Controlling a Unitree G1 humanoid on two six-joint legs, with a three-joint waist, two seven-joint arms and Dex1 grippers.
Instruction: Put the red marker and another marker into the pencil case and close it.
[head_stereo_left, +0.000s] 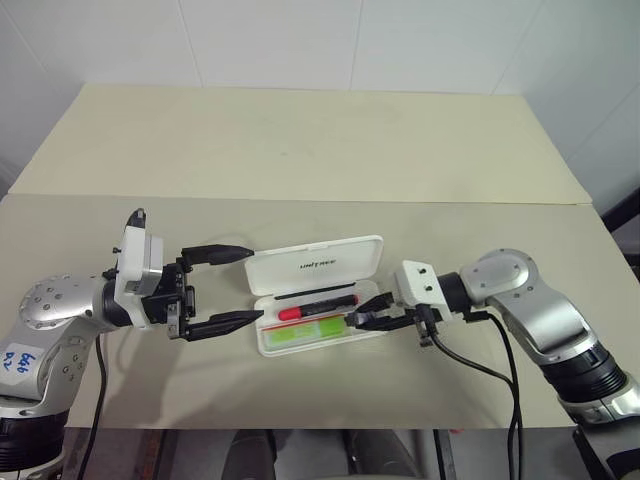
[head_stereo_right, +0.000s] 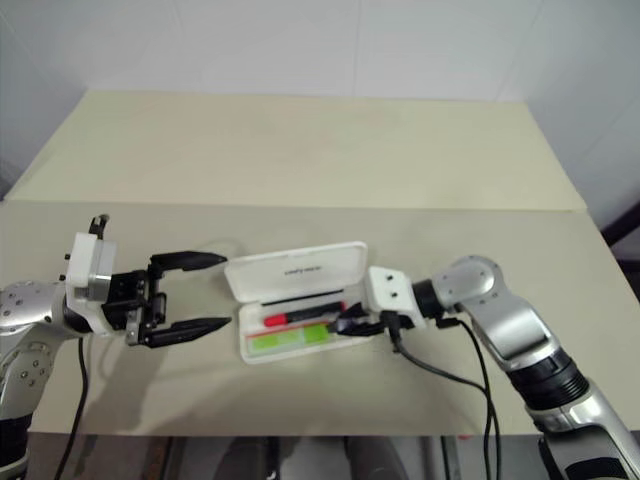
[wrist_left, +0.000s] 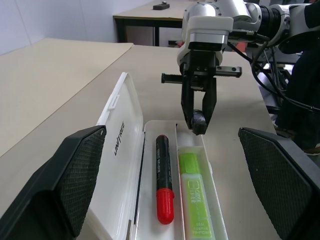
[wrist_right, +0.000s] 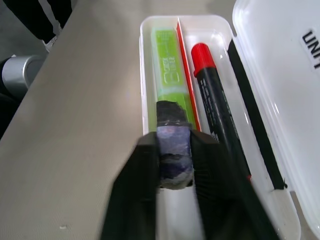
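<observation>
1. Pencil case: white, lid raised, on the bench near its front edge, midway along.
2. Red marker: lying in the case's rear compartment.
3. Green marker: in the front compartment; a separate small dark object is between the right gripper's fingers.
4. Left gripper: jaws wide apart, holding nothing, beside the case's left end.
</observation>
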